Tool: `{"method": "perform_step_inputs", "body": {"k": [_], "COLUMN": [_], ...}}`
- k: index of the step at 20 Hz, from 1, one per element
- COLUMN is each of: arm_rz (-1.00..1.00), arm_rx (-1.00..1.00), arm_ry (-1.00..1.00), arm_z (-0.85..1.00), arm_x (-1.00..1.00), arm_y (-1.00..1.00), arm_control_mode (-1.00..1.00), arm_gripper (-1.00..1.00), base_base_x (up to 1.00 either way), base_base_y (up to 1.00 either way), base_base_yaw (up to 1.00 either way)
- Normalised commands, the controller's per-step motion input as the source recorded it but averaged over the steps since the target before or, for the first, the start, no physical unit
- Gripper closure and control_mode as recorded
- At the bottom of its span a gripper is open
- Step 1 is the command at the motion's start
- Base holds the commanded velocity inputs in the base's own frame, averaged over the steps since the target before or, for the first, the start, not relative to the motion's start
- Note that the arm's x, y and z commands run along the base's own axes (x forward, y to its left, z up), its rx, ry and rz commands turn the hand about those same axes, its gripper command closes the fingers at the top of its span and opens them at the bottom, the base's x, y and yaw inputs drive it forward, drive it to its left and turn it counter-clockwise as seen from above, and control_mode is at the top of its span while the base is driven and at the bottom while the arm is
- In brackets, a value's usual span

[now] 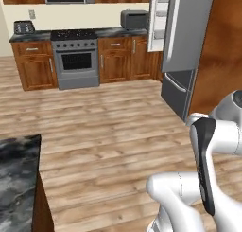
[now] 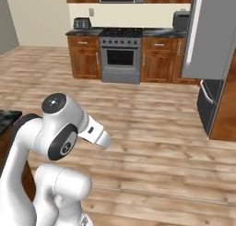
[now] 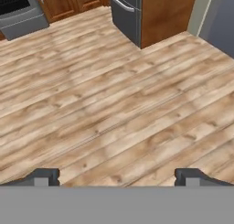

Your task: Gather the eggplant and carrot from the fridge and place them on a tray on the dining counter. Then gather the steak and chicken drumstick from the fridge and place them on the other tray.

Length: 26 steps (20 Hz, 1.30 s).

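Ahead, open floor (image 3: 119, 109), fridge (image 3: 125, 10) beyond

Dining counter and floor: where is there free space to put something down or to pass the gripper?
The visible corner of the dining counter is bare. The wood floor lies open between it, the stove and the fridge, whose door stands open. The gripper, open, hangs over bare boards.
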Motion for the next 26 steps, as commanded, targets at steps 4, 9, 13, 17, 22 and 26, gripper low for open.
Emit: {"method": "perform_step_inputs", "body": {"k": [4,9,13,17,22,26], "arm_rz": [0.0,0.0,0.0,0.0,0.0,0.0], "arm_rx": [0.0,0.0,0.0,0.0,0.0,0.0], "arm_ry": [0.0,0.0,0.0,0.0,0.0,0.0], "arm_z": [0.0,0.0,0.0,0.0,0.0,0.0], "arm_x": [0.0,0.0,0.0,0.0,0.0,0.0], "arm_y": [0.0,0.0,0.0,0.0,0.0,0.0], "arm_control_mode": [1.0,1.0,1.0,1.0,1.0,1.0], "arm_gripper": [-1.0,-1.0,-1.0,-1.0,-1.0,-1.0], "base_base_x": [1.0,1.0,1.0,1.0,1.0,1.0], "base_base_y": [0.0,0.0,0.02,0.09,0.15,0.24], "base_base_yaw": [0.0,0.0,-0.01,-0.03,-0.09,-0.18]}}
